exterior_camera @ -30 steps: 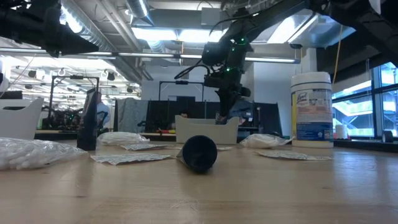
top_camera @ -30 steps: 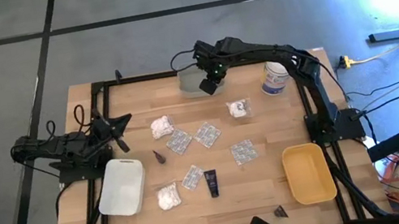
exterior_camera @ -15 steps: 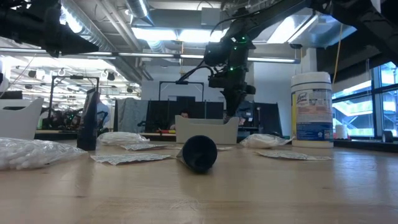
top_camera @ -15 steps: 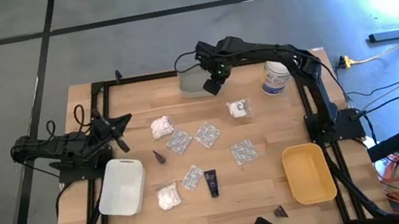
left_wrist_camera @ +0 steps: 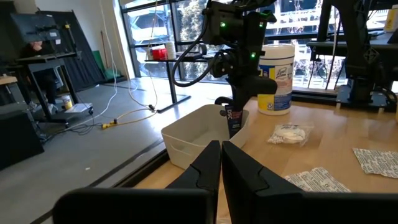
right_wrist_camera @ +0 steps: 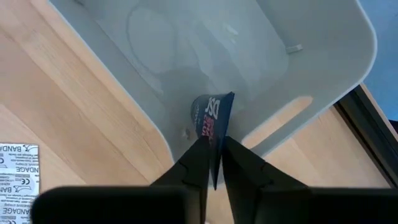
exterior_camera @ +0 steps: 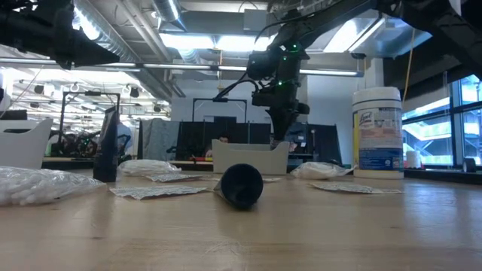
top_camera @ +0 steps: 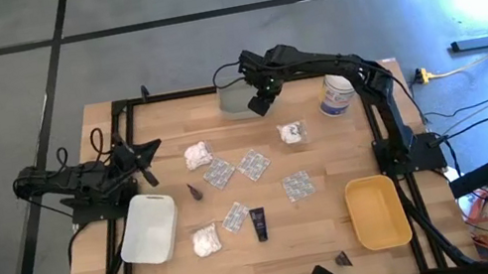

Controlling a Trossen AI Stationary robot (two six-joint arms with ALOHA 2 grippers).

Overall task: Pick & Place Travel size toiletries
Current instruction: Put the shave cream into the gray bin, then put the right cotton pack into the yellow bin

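Right now, at the far edge of the desk (top_camera: 283, 241):
Right end effector (right_wrist_camera: 213, 163): fingers nearly together, pinching a small dark tube (right_wrist_camera: 210, 118).
Tube: hangs straight below the fingertips, long axis vertical, inside the grey tray (right_wrist_camera: 292, 81).
Drop: straight down into the tray.
Left end effector (left_wrist_camera: 221, 163): pressed together, far left, well apart.

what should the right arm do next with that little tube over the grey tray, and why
Probably open the fingers wider and let go. The right gripper holds the small dark tube by its flat end, hanging over the inside of the grey tray, so it should drop in. The left gripper waits, shut, at the table's left side.
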